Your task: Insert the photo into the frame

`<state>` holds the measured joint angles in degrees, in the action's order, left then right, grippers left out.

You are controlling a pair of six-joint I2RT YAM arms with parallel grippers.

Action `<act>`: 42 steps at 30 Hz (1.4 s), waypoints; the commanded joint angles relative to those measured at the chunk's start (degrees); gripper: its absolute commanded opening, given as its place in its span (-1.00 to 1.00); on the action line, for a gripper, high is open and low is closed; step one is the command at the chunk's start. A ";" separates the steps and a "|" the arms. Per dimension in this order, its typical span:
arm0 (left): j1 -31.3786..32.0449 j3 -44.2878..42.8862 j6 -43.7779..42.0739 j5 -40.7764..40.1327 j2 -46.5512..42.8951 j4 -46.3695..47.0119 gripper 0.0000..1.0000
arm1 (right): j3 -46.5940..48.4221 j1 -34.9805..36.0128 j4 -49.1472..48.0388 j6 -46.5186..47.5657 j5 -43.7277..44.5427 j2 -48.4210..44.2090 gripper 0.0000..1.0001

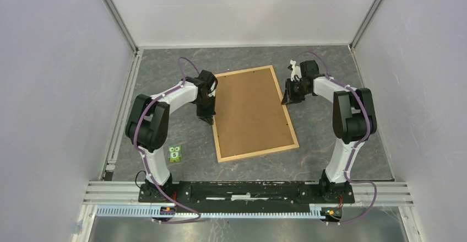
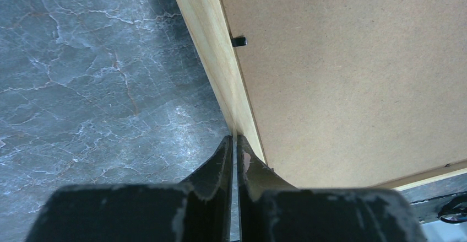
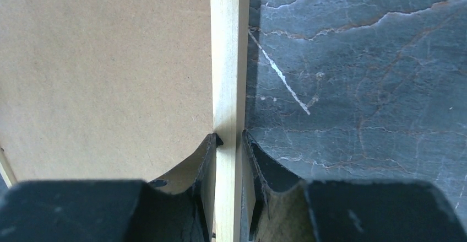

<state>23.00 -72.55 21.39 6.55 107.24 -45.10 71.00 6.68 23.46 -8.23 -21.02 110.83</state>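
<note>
The frame (image 1: 259, 152) lies on the dark marbled table, a thin light wooden rectangle filled by a plain brown backing board (image 1: 250, 109). The photo is not in view. My left gripper (image 1: 206, 119) stands at the frame's left side. In the left wrist view it (image 2: 235, 138) is shut with nothing between its fingers, its tips against the outer edge of the wooden strip (image 2: 206, 38). My right gripper (image 1: 287, 100) is at the right side. In the right wrist view it (image 3: 228, 137) straddles the right strip (image 3: 226, 49), one finger on the board side, one on the table side, shut on it.
A small green owl figure (image 1: 175, 154) stands on the table left of the frame's near corner. A black tab (image 2: 238, 41) sits on the board by the left strip. White walls enclose the table on three sides.
</note>
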 commanded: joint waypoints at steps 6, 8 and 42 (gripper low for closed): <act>0.22 1.27 -3.98 -3.91 2.82 0.20 -0.80 | -1.80 2.49 5.83 2.56 12.69 7.14 -0.47; 0.25 1.27 -3.98 -3.91 2.81 0.20 -0.80 | -1.83 3.21 6.01 2.42 12.71 7.77 -0.47; 0.64 1.31 -4.16 -3.66 2.82 0.15 -0.82 | -0.43 0.07 0.39 0.38 0.98 0.99 -0.17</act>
<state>23.29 -72.60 21.32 6.52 107.24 -45.12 70.24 5.69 24.40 -8.71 -21.41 109.67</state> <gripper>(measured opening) 0.097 0.411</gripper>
